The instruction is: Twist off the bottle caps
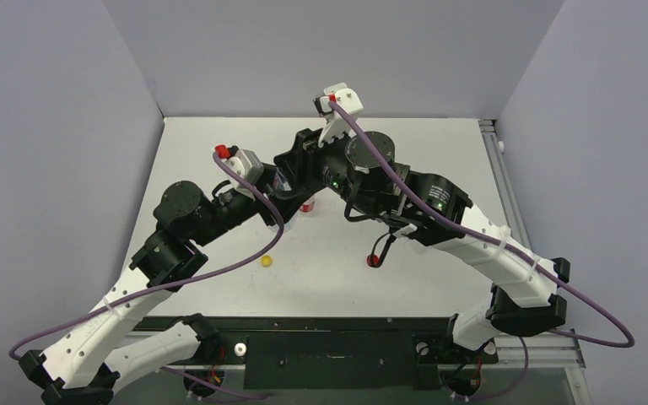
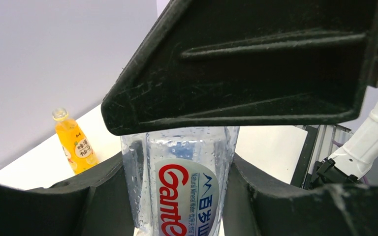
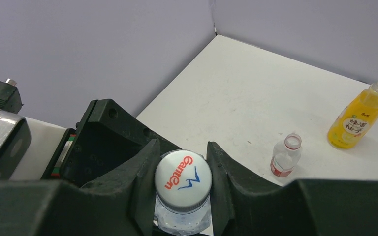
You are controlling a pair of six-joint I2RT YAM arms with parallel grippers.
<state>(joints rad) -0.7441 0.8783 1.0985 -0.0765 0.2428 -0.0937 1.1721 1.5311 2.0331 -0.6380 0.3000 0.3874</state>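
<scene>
A clear bottle with a blue-and-red printed label (image 2: 187,191) stands upright between the fingers of my left gripper (image 2: 179,199), which is shut on its body. Its white cap (image 3: 183,178) sits on the neck, and my right gripper (image 3: 183,172) is shut on that cap from the side, a finger pressed to each side. In the top view both grippers (image 1: 297,169) meet at the table's middle and hide this bottle. A yellow-orange juice bottle (image 3: 357,118) and a small clear bottle with a red-white label (image 3: 286,156) stand uncapped. A yellow cap (image 1: 266,261) and a red cap (image 1: 374,260) lie loose.
The red-labelled bottle (image 1: 307,204) stands just in front of the two grippers. The juice bottle (image 2: 74,142) stands near the back wall. Grey walls close the table (image 1: 439,143) on the left, back and right. A metal rail (image 1: 491,148) runs along the right edge.
</scene>
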